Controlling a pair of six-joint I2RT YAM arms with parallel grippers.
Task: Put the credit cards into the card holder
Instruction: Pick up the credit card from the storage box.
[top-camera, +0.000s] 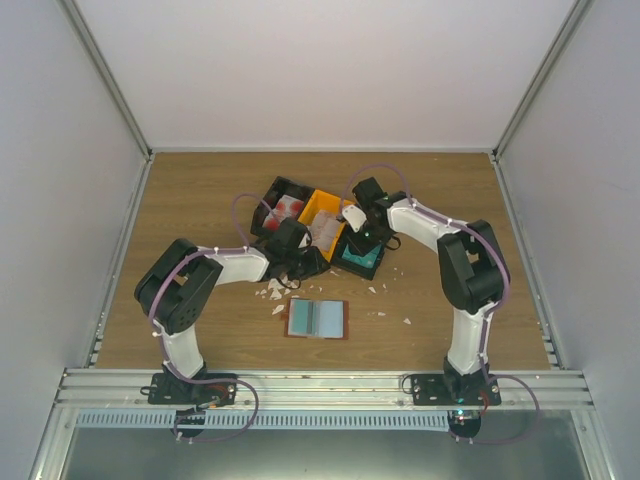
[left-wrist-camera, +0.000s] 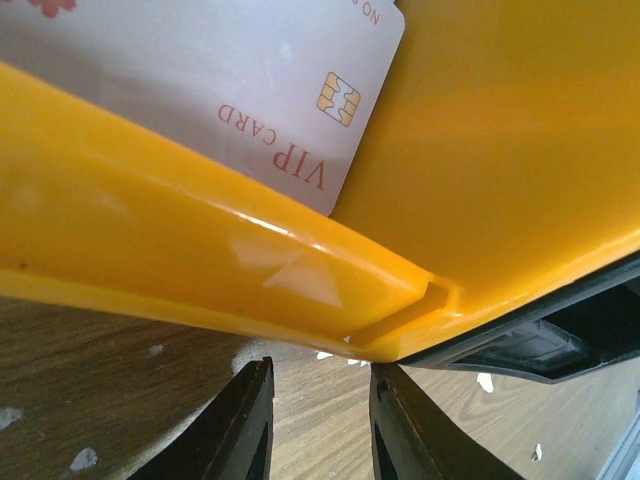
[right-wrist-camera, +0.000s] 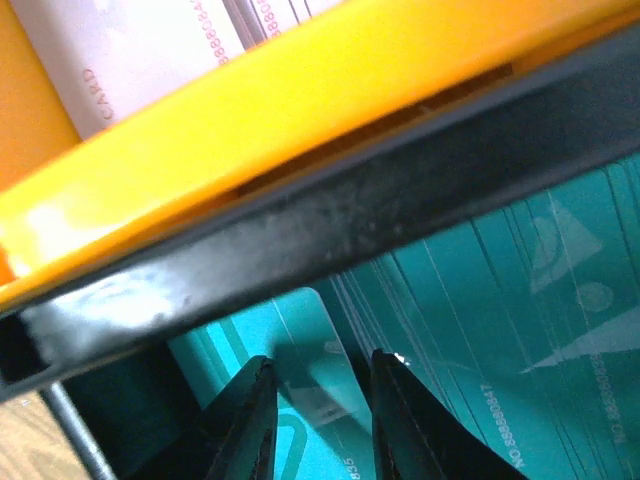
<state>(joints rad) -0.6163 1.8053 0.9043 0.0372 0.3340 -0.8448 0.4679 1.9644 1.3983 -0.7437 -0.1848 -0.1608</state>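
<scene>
The card holder (top-camera: 317, 318) lies open on the table, pale blue pockets up, near the front middle. My left gripper (top-camera: 306, 260) is open and empty, its fingers (left-wrist-camera: 250, 420) just above the wood at the near corner of the orange tray (left-wrist-camera: 480, 150). A pale VIP credit card (left-wrist-camera: 250, 90) lies in that tray. My right gripper (top-camera: 365, 240) is open, its tips low over the teal credit cards (right-wrist-camera: 500, 330) in a black tray (right-wrist-camera: 330, 230). One teal card's corner (right-wrist-camera: 315, 330) shows between its fingers (right-wrist-camera: 250, 420). The right gripper (right-wrist-camera: 320, 360) grips nothing that I can see.
Three small trays stand together behind the wallet: black with red-blotched cards (top-camera: 285, 207), orange (top-camera: 322, 208), and black with teal cards (top-camera: 362, 260). White scraps (top-camera: 272, 290) lie near the left gripper and to the right (top-camera: 407, 322). Walls enclose the table.
</scene>
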